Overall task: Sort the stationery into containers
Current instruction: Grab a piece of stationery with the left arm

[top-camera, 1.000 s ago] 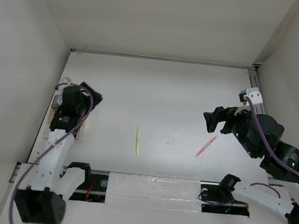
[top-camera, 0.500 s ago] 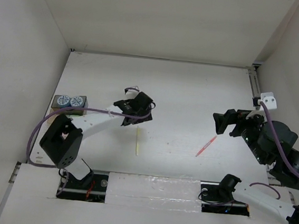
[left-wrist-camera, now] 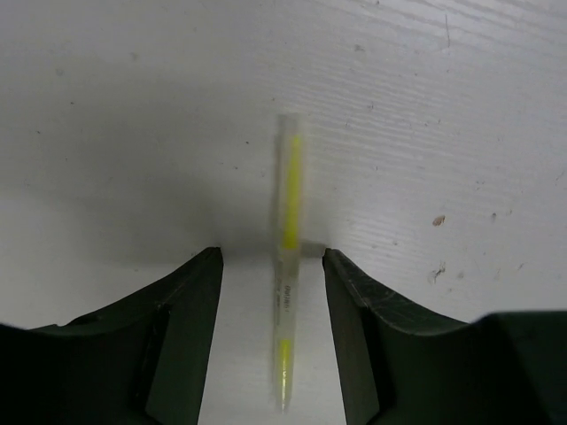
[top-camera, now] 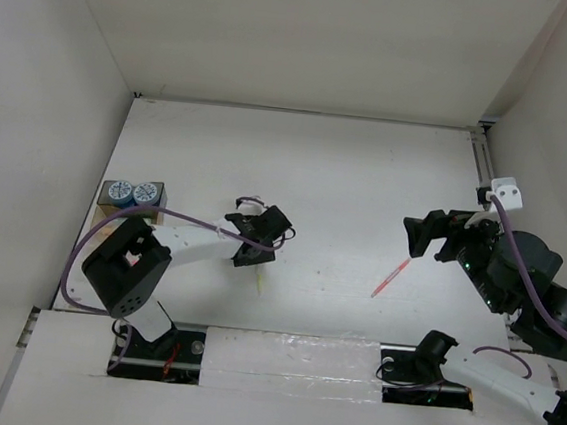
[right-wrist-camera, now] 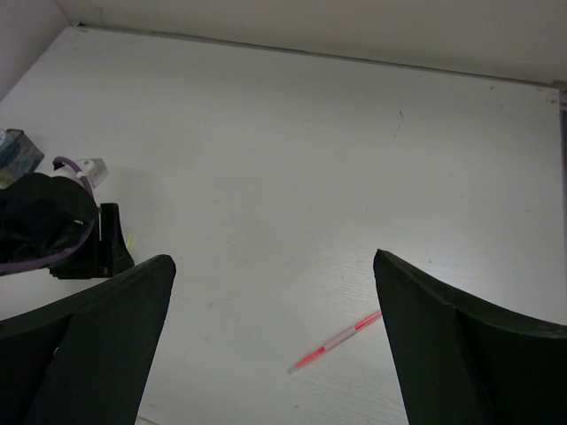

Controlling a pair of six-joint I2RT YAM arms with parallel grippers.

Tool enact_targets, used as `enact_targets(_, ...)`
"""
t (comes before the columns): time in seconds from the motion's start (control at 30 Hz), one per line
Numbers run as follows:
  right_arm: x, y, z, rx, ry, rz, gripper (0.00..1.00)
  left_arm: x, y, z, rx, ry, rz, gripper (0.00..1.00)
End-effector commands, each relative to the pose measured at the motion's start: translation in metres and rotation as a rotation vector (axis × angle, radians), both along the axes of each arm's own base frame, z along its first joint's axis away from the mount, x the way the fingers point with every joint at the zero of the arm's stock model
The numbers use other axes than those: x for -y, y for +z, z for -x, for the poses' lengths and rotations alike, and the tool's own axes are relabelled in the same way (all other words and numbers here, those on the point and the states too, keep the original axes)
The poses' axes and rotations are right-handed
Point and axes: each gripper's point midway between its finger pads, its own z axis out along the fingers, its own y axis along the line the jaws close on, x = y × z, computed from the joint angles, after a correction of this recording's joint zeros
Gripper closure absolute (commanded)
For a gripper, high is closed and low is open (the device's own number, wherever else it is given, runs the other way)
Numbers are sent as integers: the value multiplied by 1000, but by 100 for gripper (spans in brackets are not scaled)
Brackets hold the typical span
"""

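- The white table (top-camera: 368, 170) is mostly bare, with only a few bits of stationery on it.
- The right gripper (right-wrist-camera: 273, 261) hangs above the right side with its jaws spread wide and nothing between them.
- The left gripper (left-wrist-camera: 270, 261) is low over the middle of the table. Its jaws are apart, one on each side of the yellow pen, with a gap showing on both sides, so I'd say it has no hold yet.
- The tray (top-camera: 103, 208) sits at the far left edge, partly behind the left arm.
- Two blue-and-white cylinders (top-camera: 131, 192) stand side by side in its far end.
- The yellow pen (left-wrist-camera: 291, 186) lies flat on the table, lengthwise between the jaws. It looks light, stiff and smooth, and being round it will likely roll or slip if nudged off-centre. I'd pinch it squarely across the middle of the barrel, right down at the table.
- The orange-red pen (right-wrist-camera: 335, 341) lies slanted near the right gripper, well apart from the yellow one, untouched.
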Motion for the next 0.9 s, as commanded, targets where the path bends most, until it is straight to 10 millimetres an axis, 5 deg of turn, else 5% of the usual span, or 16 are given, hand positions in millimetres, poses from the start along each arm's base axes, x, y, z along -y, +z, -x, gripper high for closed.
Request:
enact_targets(0.0,-9,6,-3,21,31,-7,0,0,0,13,-16,4,44,55)
enact_targets(0.13,-10,6,-3,21,31,-7,0,1,-6,16,-26,-2,59,55)
enact_targets(0.3,-10,6,-3,21,31,-7,0,9,-13,28,-63,-41,65,68)
enact_targets(0.47,-10,6,-3,21,31,-7,0,10,-26,36,-104,-39,70,100)
enact_targets(0.63,-10,6,-3,21,31,-7,0,16,-33,36,-122,-53,77,100)
enact_targets(0.73,-8,8,-1,27,31,-14,0,21,-14,21,-60,-31,88,100)
enact_targets(0.87,-6,9,0,33,31,-21,0,4,25,-17,38,120,130,100)
